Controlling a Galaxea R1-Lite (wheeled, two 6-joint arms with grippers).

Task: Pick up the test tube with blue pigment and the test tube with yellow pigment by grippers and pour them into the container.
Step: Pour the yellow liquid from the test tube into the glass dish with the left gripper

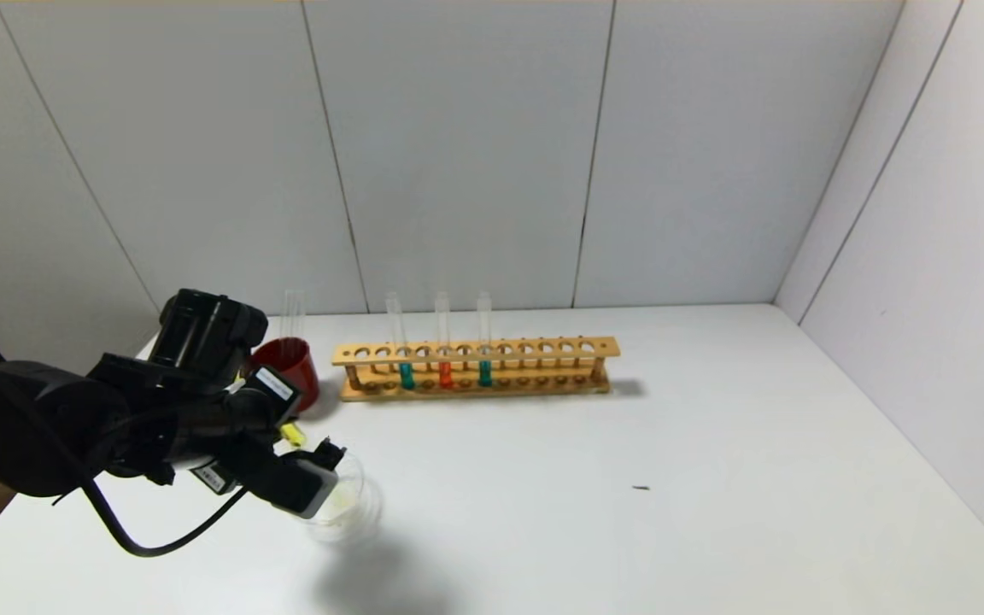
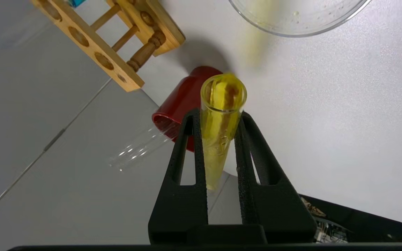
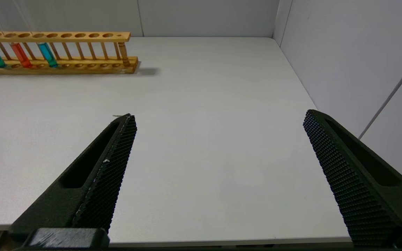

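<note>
At the left edge of the worktop (image 1: 714,478), we see the left gripper (image 2: 218,118) clamped on the test tube with yellow pigment (image 2: 221,115). In the wrist view both fingers (image 2: 187,146) press the glass on opposite sides and the tube is tipped; its inner wall is coated yellow. In the head view the yellow end (image 1: 292,434) shows just behind the gripper body, and the gripper hangs over the container (image 1: 354,512), which lies near the front left corner. We judge this hold serves the pour: the tube mouth appears directed at the dish, and a pale yellow trace already lies in the container (image 2: 291,21).

Just behind, toward the back left corner, stands a red cup (image 1: 291,371) with an empty clear tube (image 2: 138,150) leaning in it. We take the cup to be a place for used tubes, though this is a judgement.

Moving right, the wooden rack (image 1: 475,367) runs along the back edge. It holds one test tube with blue pigment (image 1: 406,374), an orange tube (image 1: 445,373) and a second blue tube (image 1: 484,372), all upright in every other hole. We judge the blue pour is not yet done.

At the front right, the right gripper (image 3: 218,122) is spread wide above bare worktop, touching and holding nothing. It is not in the head view.
</note>
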